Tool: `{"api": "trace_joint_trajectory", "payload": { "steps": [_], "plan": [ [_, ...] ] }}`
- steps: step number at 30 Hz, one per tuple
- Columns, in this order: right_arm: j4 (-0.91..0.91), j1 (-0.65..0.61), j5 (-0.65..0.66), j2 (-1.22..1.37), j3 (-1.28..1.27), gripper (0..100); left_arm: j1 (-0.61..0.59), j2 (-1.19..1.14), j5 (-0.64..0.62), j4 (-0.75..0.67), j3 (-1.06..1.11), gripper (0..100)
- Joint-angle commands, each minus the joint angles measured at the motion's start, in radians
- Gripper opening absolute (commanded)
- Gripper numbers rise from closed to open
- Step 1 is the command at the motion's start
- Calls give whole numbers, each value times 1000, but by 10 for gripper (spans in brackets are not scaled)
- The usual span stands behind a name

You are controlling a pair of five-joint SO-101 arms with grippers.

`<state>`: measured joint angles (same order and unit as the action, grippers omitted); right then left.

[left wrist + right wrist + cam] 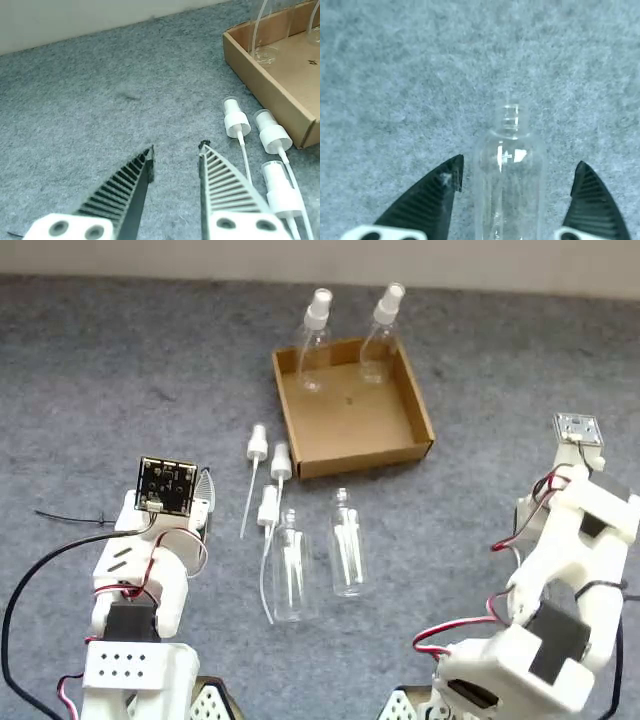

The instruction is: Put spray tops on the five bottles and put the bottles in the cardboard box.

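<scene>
**Grey fuzzy covering, a pale wall, one stray black strand**

The bench [110, 370] is spread from edge to edge with a grey, fuzzy, carpet-like covering, mottled in lighter and darker flecks. Along its far edge runs a plain, pale wall [150, 255], which meets the covering in a straight line. In the left wrist view it appears as a light band beyond the grey. A thin black strand [72, 517], perhaps a cable tie or a bit of wire, lies flat on the covering toward the left side. A small dark smudge [129, 97] marks the nap.
</scene>
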<state>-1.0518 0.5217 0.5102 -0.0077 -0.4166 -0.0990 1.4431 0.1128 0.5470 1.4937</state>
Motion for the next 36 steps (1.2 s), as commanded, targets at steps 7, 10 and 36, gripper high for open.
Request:
{"api": "trace_joint_trajectory", "payload": {
  "steps": [7,10,36],
  "plan": [
    [-162,-8,-2,208,384,286,-5,7,3,-15,-8,140],
    [-163,-10,0,231,384,286,-5,7,3,-15,-8,140],
    [-226,-7,106,269,384,123,-4,7,3,-15,-8,140]
  ]
}}
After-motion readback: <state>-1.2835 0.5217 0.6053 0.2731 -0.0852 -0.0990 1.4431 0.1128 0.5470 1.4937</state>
